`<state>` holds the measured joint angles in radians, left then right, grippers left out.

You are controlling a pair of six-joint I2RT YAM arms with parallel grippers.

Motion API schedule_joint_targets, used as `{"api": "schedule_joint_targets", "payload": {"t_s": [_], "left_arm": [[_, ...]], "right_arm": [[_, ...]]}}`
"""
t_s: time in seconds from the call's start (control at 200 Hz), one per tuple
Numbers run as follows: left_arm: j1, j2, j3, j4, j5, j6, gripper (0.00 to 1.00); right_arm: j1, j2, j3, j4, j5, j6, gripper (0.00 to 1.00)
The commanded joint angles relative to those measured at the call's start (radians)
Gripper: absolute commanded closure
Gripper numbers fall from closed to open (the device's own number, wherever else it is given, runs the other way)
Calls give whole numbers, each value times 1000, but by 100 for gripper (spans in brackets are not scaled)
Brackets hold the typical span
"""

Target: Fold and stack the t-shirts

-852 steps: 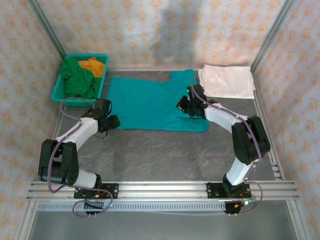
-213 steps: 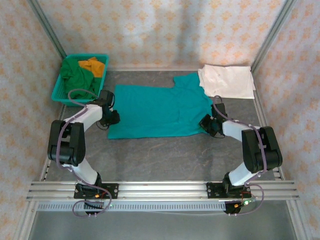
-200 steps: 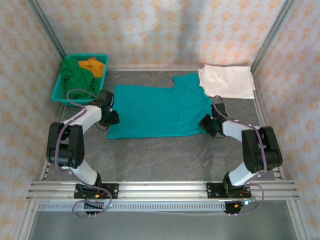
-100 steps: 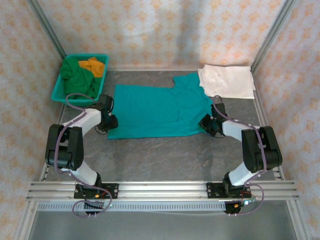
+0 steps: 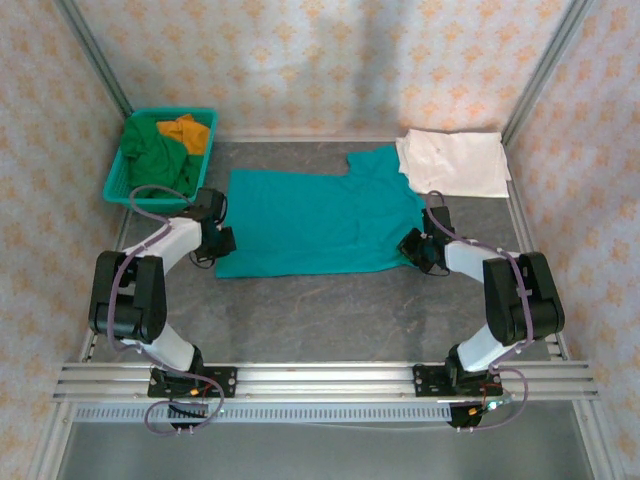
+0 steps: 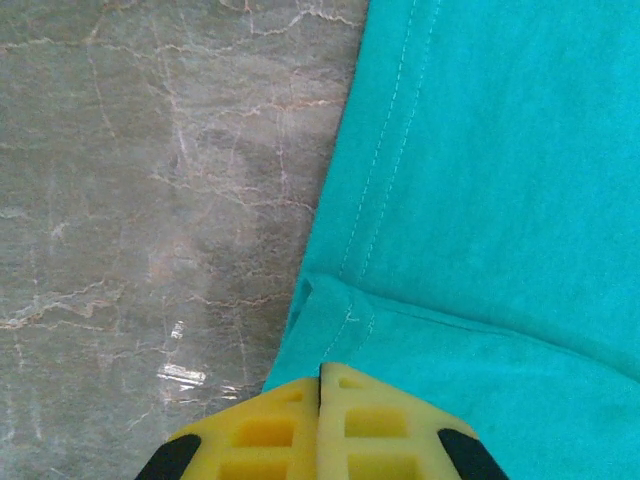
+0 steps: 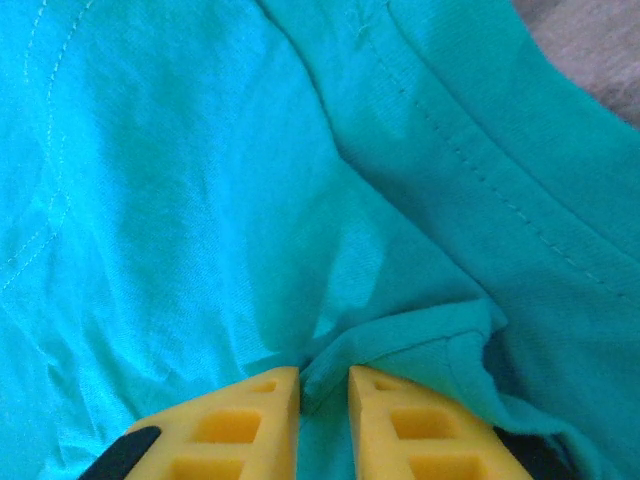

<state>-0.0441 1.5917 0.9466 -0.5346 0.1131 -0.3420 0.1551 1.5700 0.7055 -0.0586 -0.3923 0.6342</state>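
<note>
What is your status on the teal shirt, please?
Left claw shut on teal shirt corner. Right claw pinching another fold. Shirt spread flat. White shirt close, far right.

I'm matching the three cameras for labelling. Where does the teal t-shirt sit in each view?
Top external: teal t-shirt spread flat in the middle.
Left wrist: on the right side, corner pinched in the left claw.
Right wrist: left, centre and bottom, a fold pinched in the right claw.
Shared landmark: grey table, left in the left-wrist picture, top-right corner in the right-wrist one.
</note>
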Motion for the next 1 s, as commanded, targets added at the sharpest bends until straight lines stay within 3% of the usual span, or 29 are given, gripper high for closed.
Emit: {"api": "schedule_joint_targets", "payload": {"t_s": [0.0, 0.045, 0.135, 0.25, 0.34, 0.46, 0.556, 0.996], "left_arm": [[-2, -24, 10, -7, -47, -3, 100], [-2, -15, 15, -5, -49, -3, 97], [-2, 18, 31, -3, -56, 2, 59], [-2, 49, 33, 16, -41, 8, 56], [-3, 70, 33, 31, -19, 8, 69], [-6, 76, 23, 49, -10, 2, 72], [-8, 71, 28, 43, -12, -1, 96], [-8, -50, 61, -40, -53, -7, 100]], "right_arm": [[-6, 5, 3, -9, 17, -8, 79], [-5, 5, 3, -8, 17, -8, 79], [-5, 8, 5, -6, 12, -8, 79], [-6, 6, 4, -3, 11, -5, 79], [-5, 6, 4, -2, 12, -5, 79], [-5, 10, 7, -2, 12, -5, 79], [-5, 14, 9, -1, 9, -4, 79], [-5, 13, 14, -8, 20, -2, 79]]}}
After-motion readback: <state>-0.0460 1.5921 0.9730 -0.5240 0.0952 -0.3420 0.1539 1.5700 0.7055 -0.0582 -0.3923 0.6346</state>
